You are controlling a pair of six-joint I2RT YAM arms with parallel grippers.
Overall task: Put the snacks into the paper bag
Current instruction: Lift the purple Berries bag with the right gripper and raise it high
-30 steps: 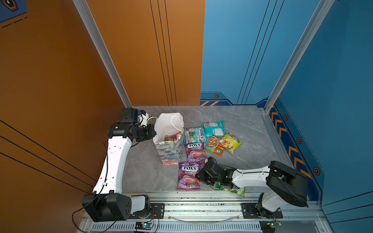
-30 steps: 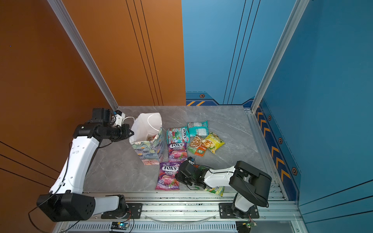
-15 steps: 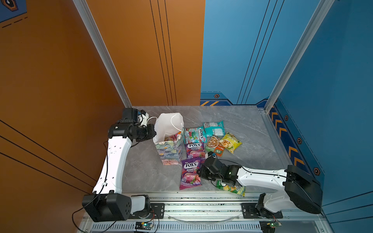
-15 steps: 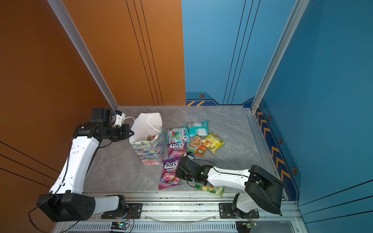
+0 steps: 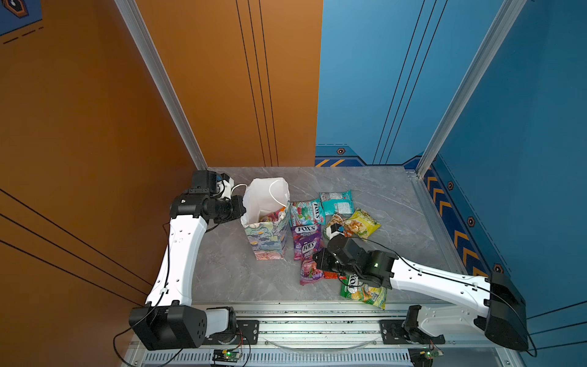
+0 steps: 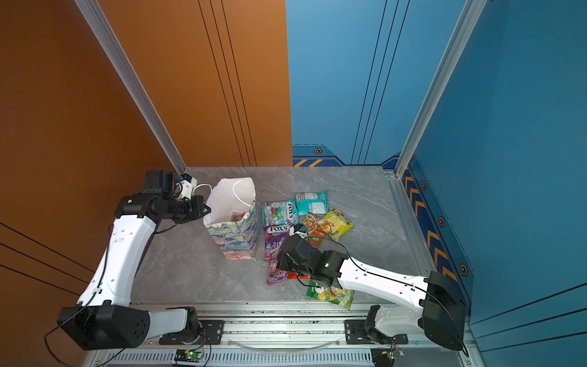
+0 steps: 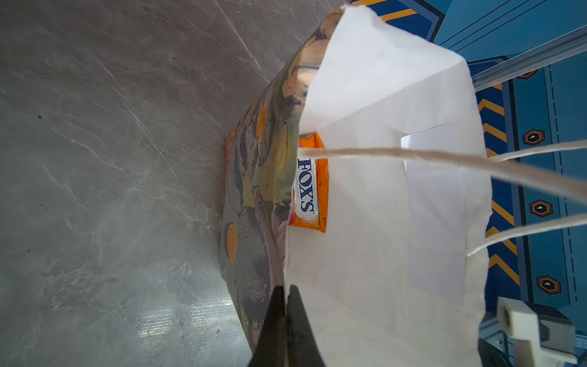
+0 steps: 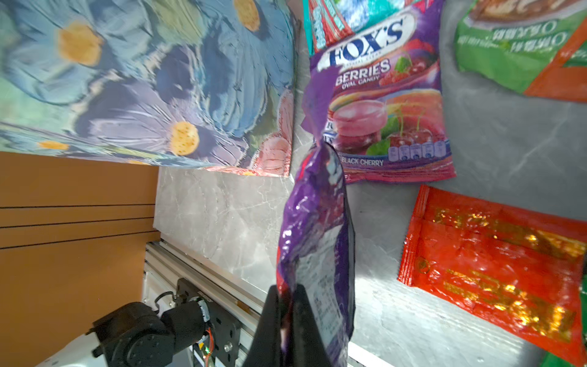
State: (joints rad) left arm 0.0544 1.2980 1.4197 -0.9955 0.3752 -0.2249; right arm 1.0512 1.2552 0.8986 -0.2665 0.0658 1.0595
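Snacks lie mid worktop beside paper bag; orange packet already inside. We clamp purple packet by edge seam with right gripper, toward front edge; we judge it light, floppy, slippery. Left gripper pinches bag rim, mouth open.

Camera layout: two overhead views, two wrist views.
Both top views look steeply down from high above the front rail onto the whole table; both wrist views sit close, low over it. All four show the paper bag.
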